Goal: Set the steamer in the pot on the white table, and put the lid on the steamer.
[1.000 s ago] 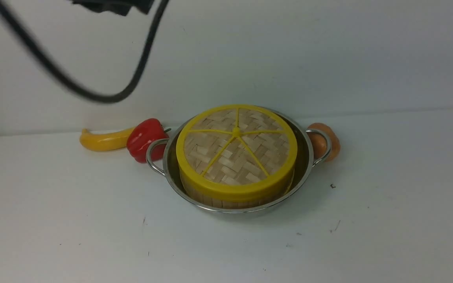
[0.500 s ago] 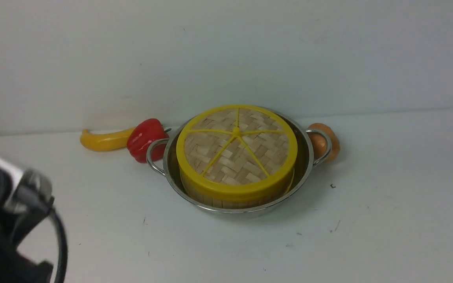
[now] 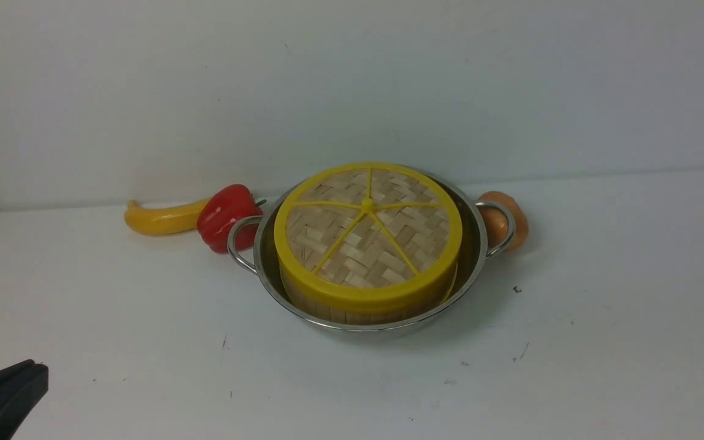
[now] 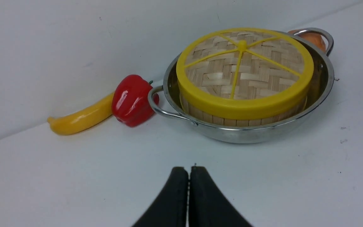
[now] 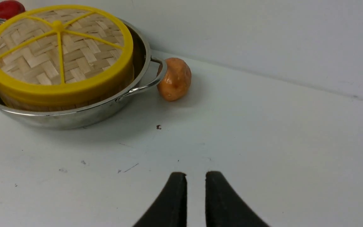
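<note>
— Moved since the earlier frame?
— Left arm [image 3: 3,400], down to the front view's near left corner; lidded steamer unmoved.
— Grippers?
— Front view shows only the left tip pair; wrist views show both. Left gripper [image 4: 189,171]: fingertips practically together, nothing pinched. Right gripper [image 5: 196,176]: slim gap between tips, empty.
— Steamer [image 3: 358,310]?
— Inside the pot [image 3: 382,327] on the white table [image 3: 352,391], lid [image 3: 367,244] on top, facing up. Round, so no long axis; pot handles point left and right.
— Other differences?
— Left wrist view has the whole banana [image 4: 80,121] and red pepper [image 4: 132,101]; right wrist view shows the orange-brown lump [image 5: 175,78] more fully.
</note>
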Tool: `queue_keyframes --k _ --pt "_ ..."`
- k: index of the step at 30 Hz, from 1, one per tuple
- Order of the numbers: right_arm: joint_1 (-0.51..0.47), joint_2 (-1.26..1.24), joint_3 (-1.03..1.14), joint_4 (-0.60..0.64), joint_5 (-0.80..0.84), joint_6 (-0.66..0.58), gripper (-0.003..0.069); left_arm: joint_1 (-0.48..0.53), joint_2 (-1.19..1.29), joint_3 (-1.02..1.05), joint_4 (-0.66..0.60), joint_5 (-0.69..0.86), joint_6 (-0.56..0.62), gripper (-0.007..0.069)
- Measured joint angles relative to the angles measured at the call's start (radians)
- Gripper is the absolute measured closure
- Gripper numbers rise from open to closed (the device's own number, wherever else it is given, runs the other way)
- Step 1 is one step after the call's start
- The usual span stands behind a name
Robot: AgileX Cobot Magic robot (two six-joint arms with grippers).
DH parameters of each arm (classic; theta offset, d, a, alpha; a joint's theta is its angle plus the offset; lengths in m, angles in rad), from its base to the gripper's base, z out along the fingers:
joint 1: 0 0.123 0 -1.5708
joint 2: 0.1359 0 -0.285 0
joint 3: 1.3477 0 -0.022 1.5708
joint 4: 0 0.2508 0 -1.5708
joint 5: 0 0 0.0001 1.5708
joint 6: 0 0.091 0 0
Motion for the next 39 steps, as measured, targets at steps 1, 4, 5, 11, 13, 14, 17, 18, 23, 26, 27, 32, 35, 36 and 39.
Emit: queue_keyframes --k 1,4,5,11,13,14,17,18,23,26,27,32,35,36,39 --pt "0.000 -0.001 0.001 0.001 -0.001 0.000 0.0539 0.000 0.000 0.000 0.001 0.000 -0.006 0.0625" --pt "0.000 -0.003 0.001 0.001 -0.005 0.000 0.0529 0.000 0.000 0.000 0.003 0.000 -0.006 0.0625" --pt "0.000 -0.003 0.001 0.001 -0.005 0.000 0.0526 0.000 0.000 0.000 0.003 0.000 -0.006 0.0625" --pt "0.000 -0.003 0.001 0.003 -0.005 0.000 0.0510 0.000 0.000 0.000 0.003 -0.001 -0.006 0.0624" --pt "0.000 -0.003 0.001 0.003 -0.005 0.000 0.0505 0.000 0.000 0.000 0.005 -0.002 -0.006 0.0624" --pt "0.000 -0.003 0.001 0.003 -0.005 0.000 0.0501 0.001 0.000 0.000 0.007 -0.002 -0.006 0.0624" --pt "0.000 -0.003 0.001 0.003 -0.005 0.000 0.0491 0.066 -0.028 0.015 0.031 -0.006 0.018 0.0615" --pt "-0.001 -0.003 0.002 0.003 -0.005 0.000 0.0488 0.109 -0.046 0.027 0.039 -0.006 0.019 0.0615" --pt "-0.001 -0.003 0.002 0.004 -0.005 0.000 0.0467 0.316 -0.180 0.136 0.053 -0.008 0.019 0.0615" --pt "-0.001 -0.003 0.002 0.004 -0.005 0.000 0.0456 0.376 -0.280 0.209 0.059 -0.007 0.019 0.0610" --pt "-0.001 -0.003 0.002 0.004 -0.005 0.000 0.0450 0.395 -0.313 0.251 0.059 -0.009 0.019 0.0606" --pt "-0.001 -0.005 0.002 0.006 -0.005 0.000 0.0435 0.409 -0.332 0.361 0.058 -0.016 0.020 0.0603" --pt "-0.001 -0.005 0.003 0.006 -0.006 0.000 0.0429 0.409 -0.332 0.404 0.051 -0.037 0.020 0.0594" --pt "-0.001 -0.005 0.003 0.006 -0.006 0.000 0.0426 0.409 -0.332 0.414 0.051 -0.038 0.020 0.0594" --pt "-0.001 -0.005 0.003 0.006 -0.006 0.000 0.0421 0.409 -0.332 0.425 0.052 -0.052 0.020 0.0594"
